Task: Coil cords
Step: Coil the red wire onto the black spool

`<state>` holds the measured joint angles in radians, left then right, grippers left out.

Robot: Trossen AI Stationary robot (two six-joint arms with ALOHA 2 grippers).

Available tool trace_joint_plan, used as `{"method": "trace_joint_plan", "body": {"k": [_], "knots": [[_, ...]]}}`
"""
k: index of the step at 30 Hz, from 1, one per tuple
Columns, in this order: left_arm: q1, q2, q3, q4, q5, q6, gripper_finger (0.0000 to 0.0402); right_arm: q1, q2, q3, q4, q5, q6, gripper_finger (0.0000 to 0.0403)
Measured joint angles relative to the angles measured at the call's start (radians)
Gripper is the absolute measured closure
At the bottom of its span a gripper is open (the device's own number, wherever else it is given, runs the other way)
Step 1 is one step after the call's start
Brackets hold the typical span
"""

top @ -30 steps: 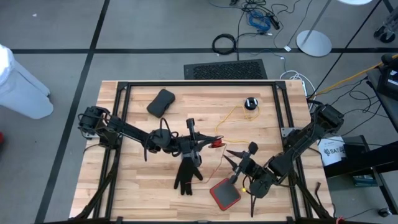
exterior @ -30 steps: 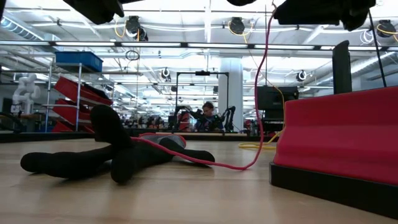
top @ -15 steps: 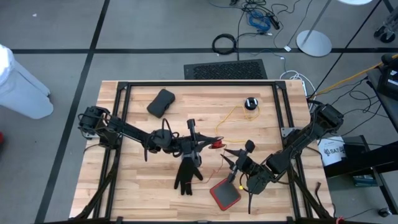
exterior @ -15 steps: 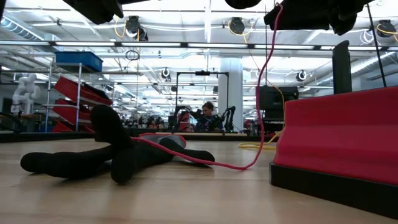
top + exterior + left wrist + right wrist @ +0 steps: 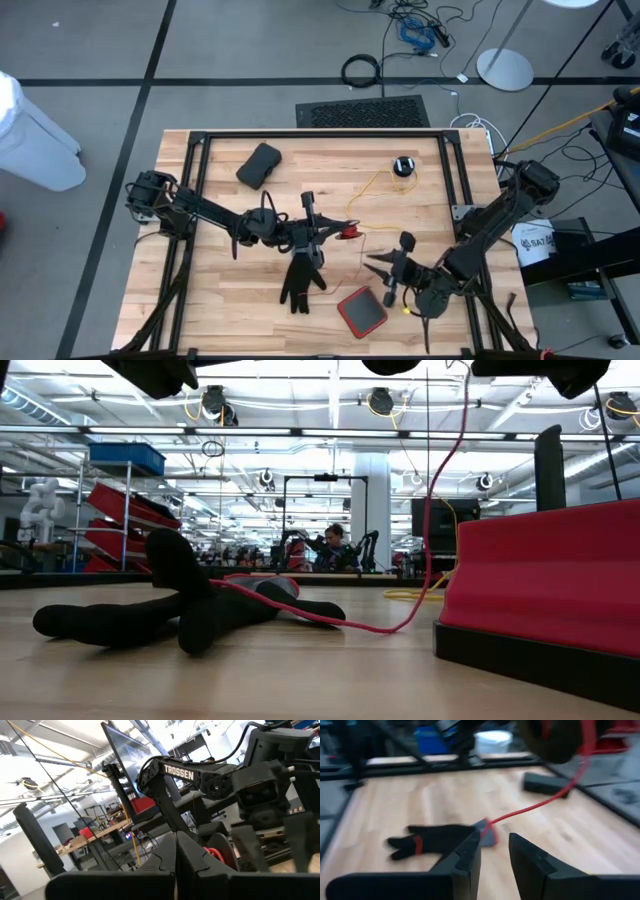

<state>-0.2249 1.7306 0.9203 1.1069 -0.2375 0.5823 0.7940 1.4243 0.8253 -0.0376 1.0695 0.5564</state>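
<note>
A thin yellow cord runs from a small black puck at the far right toward my left gripper. That gripper hangs above mid-table, shut, with a small red piece at its tips. A thin red cord drops slack from up there to the wood and runs on to a black glove. My right gripper hangs open near the red case, pointing toward the glove. Nothing lies between its fingers. Whether it touches the red cord, I cannot tell. My left gripper is shut with the cord's red piece just beyond its fingertips. The fingers themselves hide the place of contact. They reach about level toward the table's right. The red piece is lifted clear, and the red cord hangs slack from there to the table.
A dark pouch lies at the far left of the wood. A red case sits near the front edge, close under my right gripper. A black frame borders the tabletop. Bare wood shows at the near left.
My right gripper has drawn back toward the table's near right, tipping as it went. In the low view the top of the red cord's rising stretch has shifted to the right. Its lower loop stays on the wood.
</note>
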Motion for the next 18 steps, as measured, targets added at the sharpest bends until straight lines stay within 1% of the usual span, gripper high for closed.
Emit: {"method": "trace_joint_plan", "body": {"k": [2,4,14,18], "knots": [[0.0,0.0,0.0,0.0,0.0,0.0,0.0401,0.0,-0.002,0.0,0.001,-0.05,0.005,0.0321],[0.0,0.0,0.0,0.0,0.0,0.0,0.0401,-0.007,0.001,0.0,0.002,-0.068,0.008,0.0326],[0.0,0.0,0.0,-0.001,0.0,-0.002,0.0401,-0.091,0.039,0.0,0.017,-0.078,0.029,0.033],[0.0,0.0,0.0,-0.007,0.0,-0.002,0.0401,-0.108,0.047,0.0,0.017,-0.082,0.034,0.033]]}}
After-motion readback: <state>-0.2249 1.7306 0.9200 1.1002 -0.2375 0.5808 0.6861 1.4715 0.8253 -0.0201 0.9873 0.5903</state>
